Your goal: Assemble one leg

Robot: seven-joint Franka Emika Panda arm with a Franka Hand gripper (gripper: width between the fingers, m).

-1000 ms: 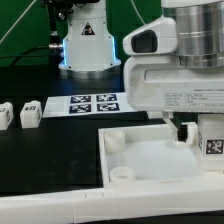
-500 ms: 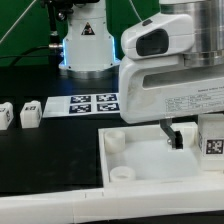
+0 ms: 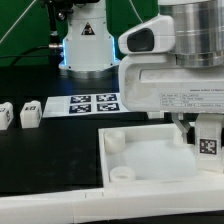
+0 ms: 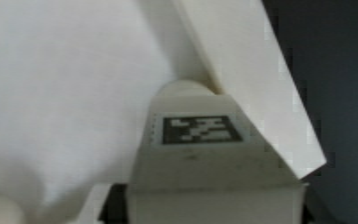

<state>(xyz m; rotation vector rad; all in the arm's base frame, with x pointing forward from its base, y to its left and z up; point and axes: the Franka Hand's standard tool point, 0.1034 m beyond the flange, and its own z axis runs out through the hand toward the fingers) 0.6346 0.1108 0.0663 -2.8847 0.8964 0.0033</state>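
Observation:
My gripper hangs over the exterior view's right end of the large white panel and is shut on a white leg with a square tag. The leg is upright, with its lower end close to the panel's near right corner; whether it touches is hidden. In the wrist view the leg fills the space between the jaws of my gripper, tag facing the camera, with the panel's edge beyond it. Two more legs lie at the exterior view's left.
The marker board lies behind the panel. The arm's base stands at the back. Two round sockets stick up from the panel's left end. A white strip runs along the front.
My hand has shifted a little toward the exterior view's left with the leg in it. The panel and the loose legs have not moved.

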